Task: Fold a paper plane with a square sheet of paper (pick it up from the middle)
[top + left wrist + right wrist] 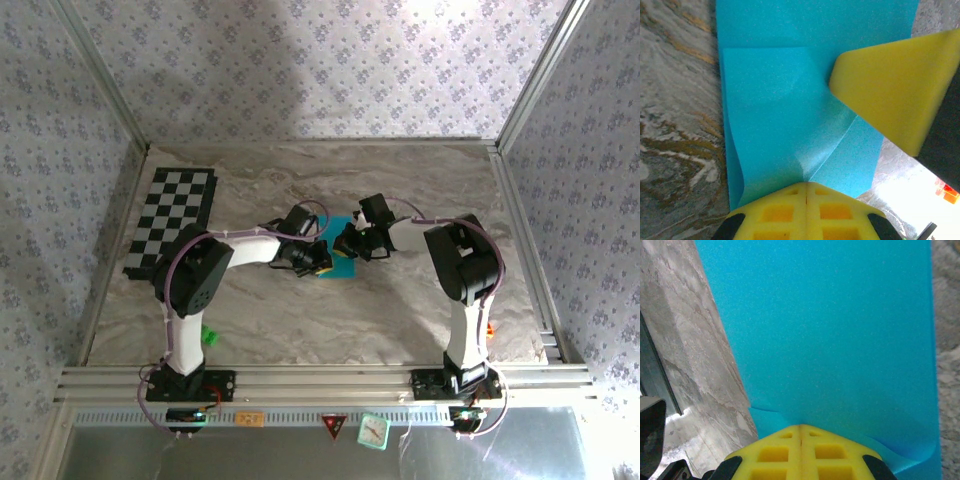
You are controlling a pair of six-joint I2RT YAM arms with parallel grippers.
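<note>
Square sheet of paper [343, 266]: table centre, flat-ish on the marble table [400, 310], between your two claws.

Look of it: bright cyan, unmarked, not flat. In the left wrist view a folded flap shows a straight edge toward 12 o'clock, and two raised creases run down and meet at 6 o'clock, right at the left gripper [806, 186]. Its jaws are closed flush, pinching the paper there. A yellow finger [890, 85] of the other claw sits at 2 o'clock.

Right gripper [800, 427]: jaws closed flush, tips at the sheet. Paper is caught. There is a small wrinkle at 9 o'clock of the tips and a curled corner at 5 o'clock.

Checkerboard mat [170, 220] lies at 10 o'clock of the sheet, well apart.
</note>
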